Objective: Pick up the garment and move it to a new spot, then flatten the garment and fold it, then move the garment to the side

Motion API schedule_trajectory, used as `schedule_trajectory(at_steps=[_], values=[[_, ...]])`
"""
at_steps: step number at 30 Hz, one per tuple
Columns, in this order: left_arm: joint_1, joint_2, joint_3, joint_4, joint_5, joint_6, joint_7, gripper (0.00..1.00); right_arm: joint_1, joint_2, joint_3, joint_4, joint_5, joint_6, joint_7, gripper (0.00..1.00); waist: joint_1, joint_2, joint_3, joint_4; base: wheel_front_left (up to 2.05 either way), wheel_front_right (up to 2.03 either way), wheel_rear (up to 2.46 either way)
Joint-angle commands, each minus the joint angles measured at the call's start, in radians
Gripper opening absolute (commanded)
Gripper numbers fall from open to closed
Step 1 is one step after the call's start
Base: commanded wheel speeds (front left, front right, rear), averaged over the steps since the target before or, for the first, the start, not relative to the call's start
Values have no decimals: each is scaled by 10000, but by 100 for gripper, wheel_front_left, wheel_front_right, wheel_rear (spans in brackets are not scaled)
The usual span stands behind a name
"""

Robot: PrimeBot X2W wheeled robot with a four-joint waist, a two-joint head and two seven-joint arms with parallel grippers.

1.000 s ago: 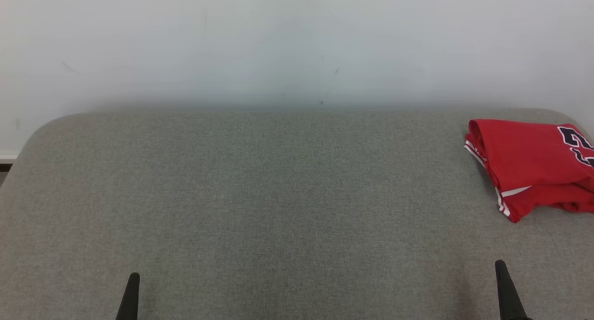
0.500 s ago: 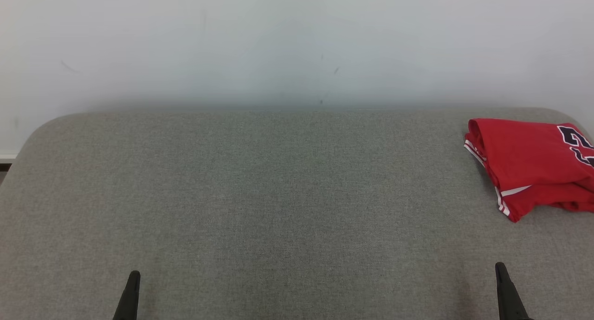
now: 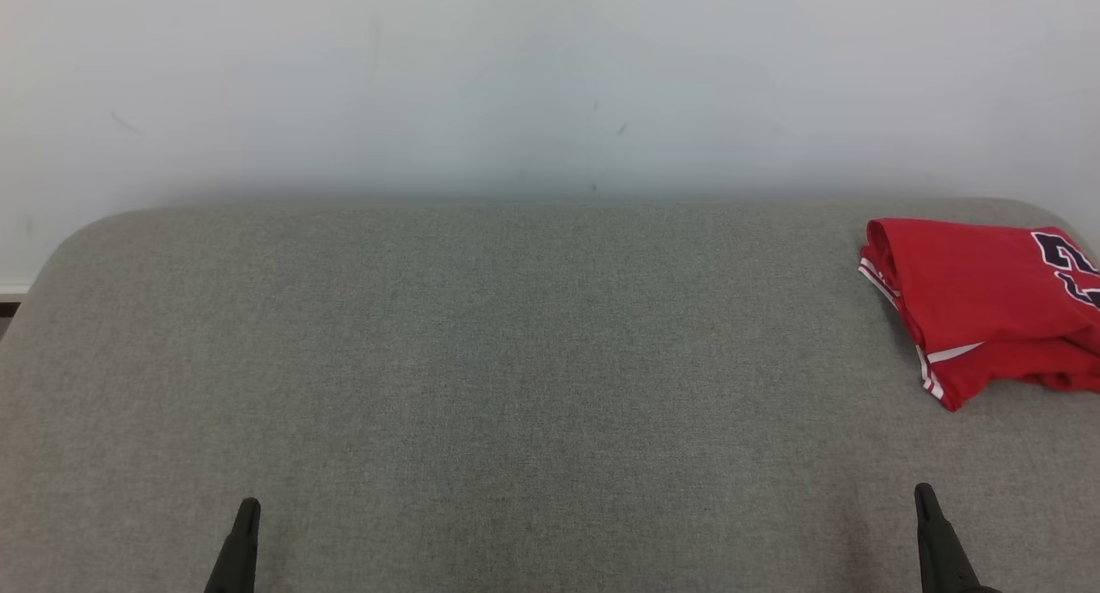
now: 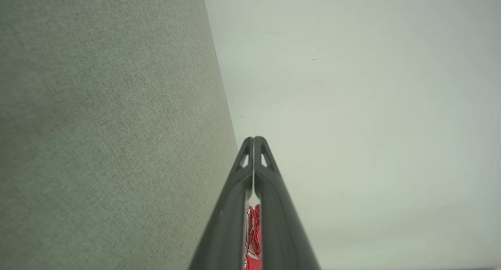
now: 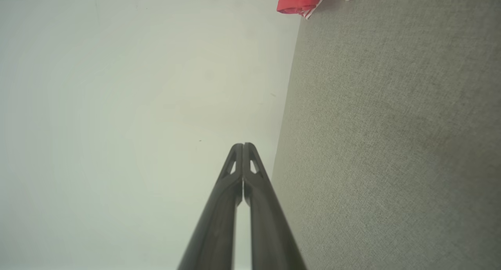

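Left tool: my left tool (image 3: 247, 512) sits low at the near left, over the desk. Its two dark fingers are pressed together and hold nothing.
Left tool, close up: in the left wrist view the left tool (image 4: 253, 139) has its tips meeting, with a thin slit further down the fingers.
Right tool: my right tool (image 3: 924, 495) sits low at the near right, over the desk. It is also drawn fully together and empty.
Right tool, close up: in the right wrist view the right tool (image 5: 243, 145) has its fingers touching at the tips.
Garment: the red garment (image 3: 971, 305) lies on the far right of the desk, close to the rounded far right corner. The picture's right edge cuts it off.
Garment, look: it is folded into a compact packet. White striped trim runs along its left and near edges, and a dark numeral shows at its right.
Garment, other views: a sliver of the garment (image 4: 253, 231) shows through the slit of my left fingers. Its striped hem (image 5: 301, 0) shows at the top of the right wrist view.
Spacing: the garment is well apart from both tools, and the right one is nearer to it.
Desk: the desk (image 3: 516, 361) is covered in grey woven fabric and has rounded far corners.
Wall: a pale wall (image 3: 550, 77) with a few small dark specks stands just behind the desk.
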Motion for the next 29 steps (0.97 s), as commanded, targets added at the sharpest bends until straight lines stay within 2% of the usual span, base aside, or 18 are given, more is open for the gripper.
schedule_trajectory(at_steps=[1, 13, 29], values=[[36, 66, 31, -91, -201, 18, 32, 0, 54, -60, 19, -38, 135, 10, 40, 0, 0, -1, 1, 0, 0, 0, 0], [43, 83, 61, -152, -1103, 43, 278, 0, 127, -140, 88, -180, 1038, 11, 117, 0, 0, -1, 17, -11, 0, 0, 0], [45, 39, 96, -153, -1027, 46, 310, 0, 127, -158, 110, -181, 1069, 11, 79, 0, 0, -1, 18, -11, 0, 0, 0]])
